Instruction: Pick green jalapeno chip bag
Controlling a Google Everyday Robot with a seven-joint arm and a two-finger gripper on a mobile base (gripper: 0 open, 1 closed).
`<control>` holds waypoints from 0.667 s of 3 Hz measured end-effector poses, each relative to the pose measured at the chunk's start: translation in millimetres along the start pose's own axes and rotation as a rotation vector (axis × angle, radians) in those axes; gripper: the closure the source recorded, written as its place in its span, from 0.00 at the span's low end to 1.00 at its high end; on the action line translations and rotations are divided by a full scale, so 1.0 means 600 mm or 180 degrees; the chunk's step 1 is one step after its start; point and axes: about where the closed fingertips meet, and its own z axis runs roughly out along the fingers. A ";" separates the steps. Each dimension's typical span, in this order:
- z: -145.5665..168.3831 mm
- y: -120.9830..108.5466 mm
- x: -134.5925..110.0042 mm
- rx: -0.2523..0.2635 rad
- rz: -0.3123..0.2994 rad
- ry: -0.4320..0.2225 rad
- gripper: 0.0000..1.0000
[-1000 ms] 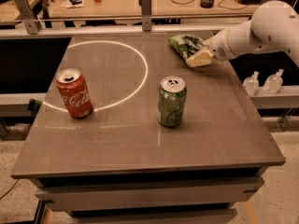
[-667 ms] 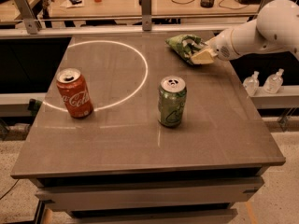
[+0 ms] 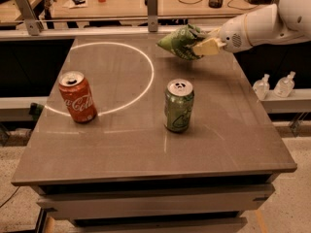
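My claw is clamped on the chip bag, holding it over the far right of the worktop; green can nearer, red can left

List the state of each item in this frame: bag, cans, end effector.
chip bag: crumpled, gripped at its right edge, seemingly clear of the table.
end effector: shut on the chip bag, above the table's far right part.
red can: upright on the table's left side, untouched.
green can: upright near the table's middle, untouched.
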 end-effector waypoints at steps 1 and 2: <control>-0.012 0.042 -0.055 -0.0280 0.0028 -0.0188 1.00; -0.029 0.063 -0.097 -0.0409 0.0021 -0.0420 1.00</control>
